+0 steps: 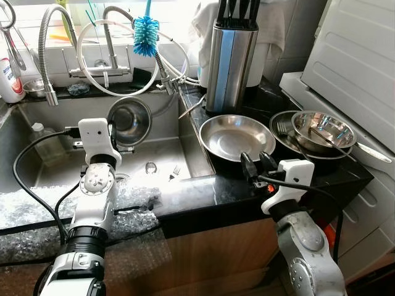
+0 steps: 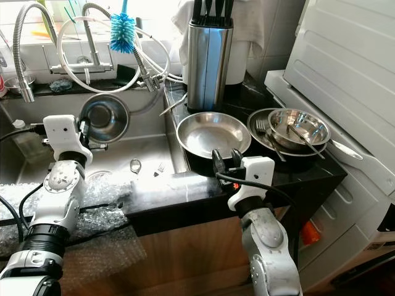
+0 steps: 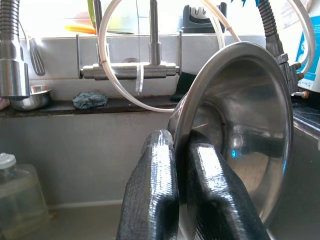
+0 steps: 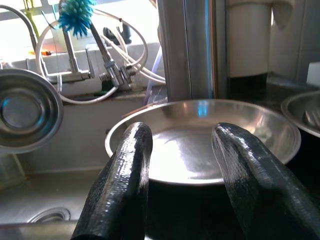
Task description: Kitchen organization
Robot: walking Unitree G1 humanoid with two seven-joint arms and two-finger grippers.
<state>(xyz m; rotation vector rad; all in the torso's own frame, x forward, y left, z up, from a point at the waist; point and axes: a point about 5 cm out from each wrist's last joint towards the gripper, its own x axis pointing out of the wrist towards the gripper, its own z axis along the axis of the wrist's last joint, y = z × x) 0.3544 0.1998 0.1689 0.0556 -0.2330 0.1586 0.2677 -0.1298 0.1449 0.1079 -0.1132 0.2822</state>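
Note:
My left gripper [image 1: 115,132] is shut on the rim of a small steel bowl [image 1: 131,120], held on edge above the sink [image 1: 162,161]; the left wrist view has its two fingers [image 3: 159,185] pinching the bowl [image 3: 240,130]. My right gripper [image 1: 258,165] stands open over the black counter [image 1: 321,179], just in front of a wide shallow steel plate [image 1: 236,137]. In the right wrist view the plate [image 4: 205,137] lies beyond the spread fingers [image 4: 125,175]. Farther right, a steel bowl [image 1: 323,129] with a spoon sits in another plate [image 1: 285,135] holding a fork.
A fork [image 1: 174,172] and a ring [image 1: 150,167] lie on the sink floor. Faucets with hoses [image 1: 111,55], a blue brush [image 1: 146,32], a knife block [image 1: 231,58], bubble wrap [image 1: 133,200] on the front edge and a white appliance [image 1: 355,55] at right.

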